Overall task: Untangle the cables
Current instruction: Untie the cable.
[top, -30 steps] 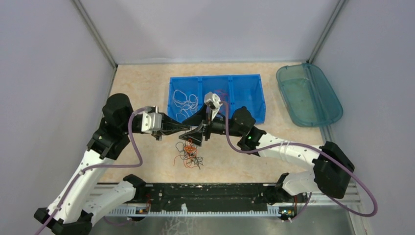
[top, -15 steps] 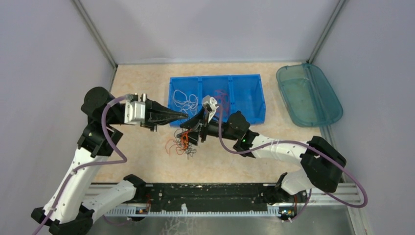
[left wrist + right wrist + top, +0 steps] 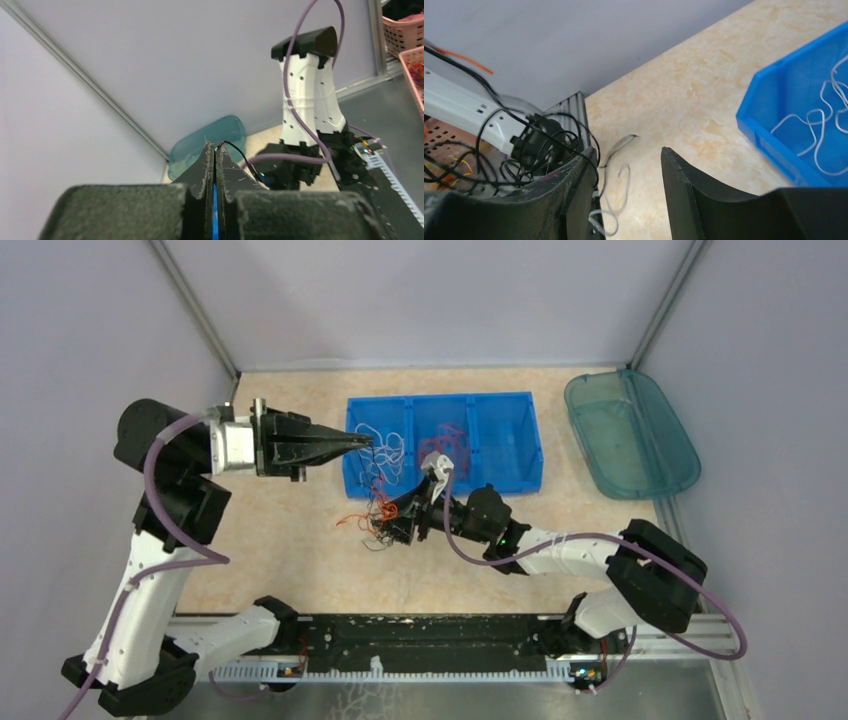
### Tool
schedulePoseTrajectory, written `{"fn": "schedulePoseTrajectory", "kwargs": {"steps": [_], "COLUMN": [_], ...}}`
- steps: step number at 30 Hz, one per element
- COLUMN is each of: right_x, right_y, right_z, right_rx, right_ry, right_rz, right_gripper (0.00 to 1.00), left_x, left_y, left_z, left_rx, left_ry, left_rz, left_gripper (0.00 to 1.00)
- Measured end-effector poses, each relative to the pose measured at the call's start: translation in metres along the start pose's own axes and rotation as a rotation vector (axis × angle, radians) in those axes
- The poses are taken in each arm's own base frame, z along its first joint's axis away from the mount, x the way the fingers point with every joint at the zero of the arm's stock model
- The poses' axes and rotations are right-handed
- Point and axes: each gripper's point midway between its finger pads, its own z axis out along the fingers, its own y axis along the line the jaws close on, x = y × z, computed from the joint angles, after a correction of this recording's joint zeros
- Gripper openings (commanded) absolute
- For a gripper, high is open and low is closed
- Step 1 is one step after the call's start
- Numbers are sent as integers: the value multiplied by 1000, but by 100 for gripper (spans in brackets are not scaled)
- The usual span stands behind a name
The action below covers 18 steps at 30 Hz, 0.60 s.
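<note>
Most cables (image 3: 380,520) hang knotted above the table (image 3: 290,540) beside the near edge of the blue bin (image 3: 440,397). They are partly hidden under the right gripper (image 3: 400,528), whose jaws stand apart with black loops draped on one finger. The left gripper (image 3: 368,440), clamped on a black strand (image 3: 231,145), holds it stretched steeply from the knot up over the bin, with open tabletop leftward.

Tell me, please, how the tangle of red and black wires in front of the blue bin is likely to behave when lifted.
Probably floppy: the tangle hangs in loose curls, and the black wire pinched in the left gripper arcs away limply. Likely light, as each strand is thinner than a finger. It may snag and rise as a clump, since loops drape over the right gripper.
</note>
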Motion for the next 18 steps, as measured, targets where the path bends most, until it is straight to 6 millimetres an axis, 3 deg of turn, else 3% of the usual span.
{"fn": "schedulePoseTrajectory", "kwargs": {"steps": [4,10,14,18], "right_x": [10,25,22,6], "right_y": [-10,-26,-30,-28], "right_z": [-7,-22,-32,-44], "right_rx": [47,129,175,206], "right_ry": [-2,5,8,2], "right_rz": [4,6,-25,-86], "right_gripper": [42,44,59,74], "left_x": [-24,-46,-46,-46], "left_y": [13,32,36,39], "left_z": [3,6,5,4], "left_rx": [-24,-76,-94,-112], "left_ry": [-30,-59,-56,-54], "left_rz": [62,152,181,198], "left_gripper": [0,0,0,0]}}
